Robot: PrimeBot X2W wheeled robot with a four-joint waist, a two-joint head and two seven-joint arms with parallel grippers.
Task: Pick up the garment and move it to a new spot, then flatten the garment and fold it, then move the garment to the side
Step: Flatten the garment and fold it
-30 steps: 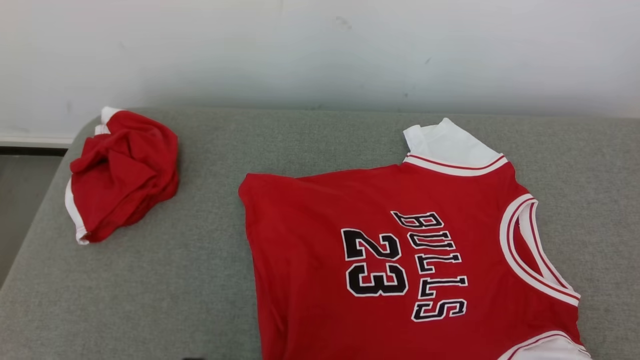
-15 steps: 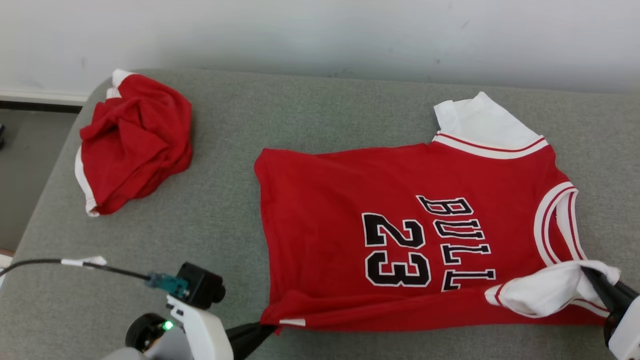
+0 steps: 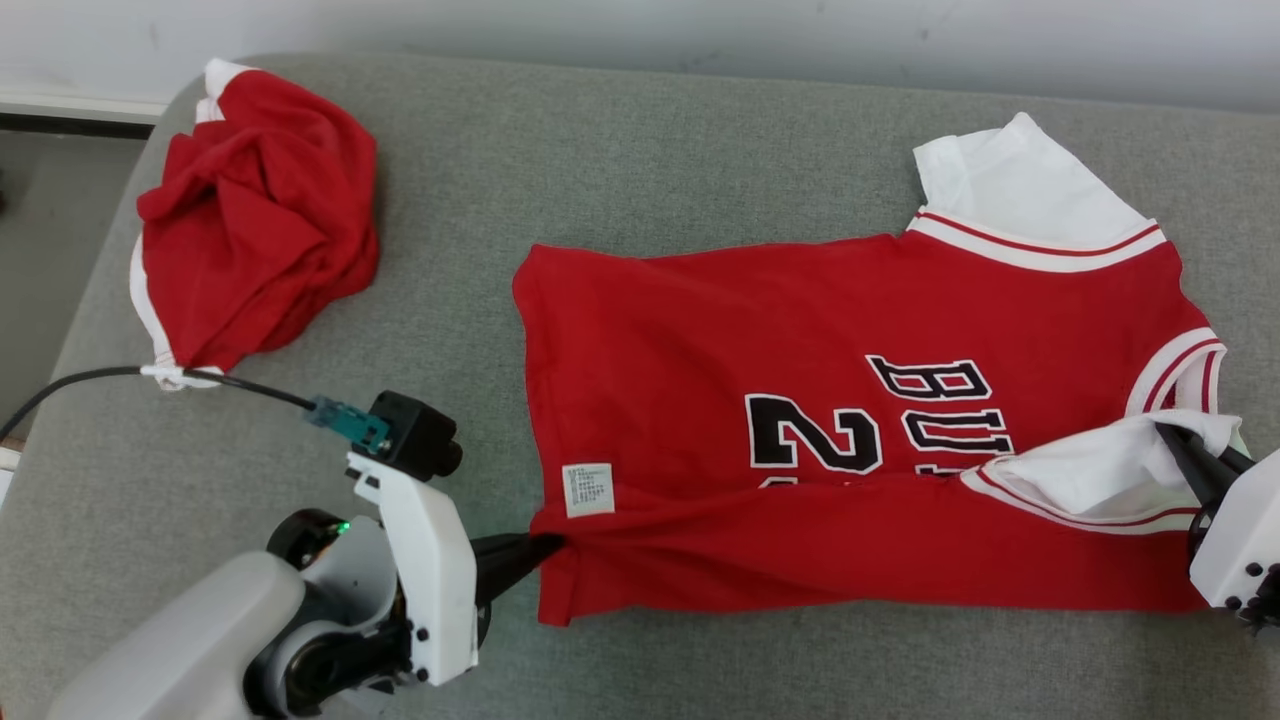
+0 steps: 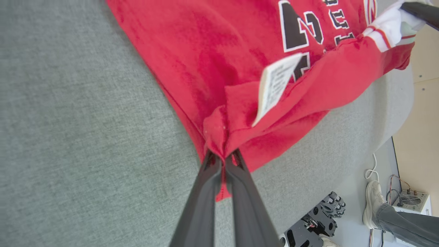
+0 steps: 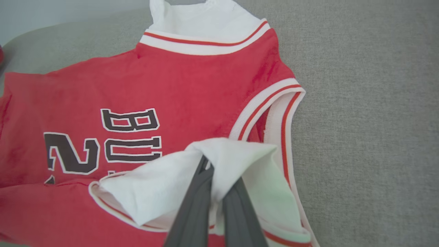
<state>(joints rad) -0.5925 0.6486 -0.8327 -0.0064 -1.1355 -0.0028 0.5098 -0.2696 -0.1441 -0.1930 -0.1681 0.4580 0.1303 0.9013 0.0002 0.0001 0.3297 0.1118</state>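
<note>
Nearest, the left gripper [image 3: 548, 546] is pinched tight on the hem corner of the jersey [image 3: 760, 320], and the right gripper [image 3: 1170, 438] is clamped on its white sleeve. Between them the near edge is lifted and folded over part of the print, with a care label [image 3: 587, 489] showing. The rest of the jersey lies flat on the grey cushion [image 3: 620, 140]. Farther left sits a crumpled red garment [image 3: 255, 210].
</note>
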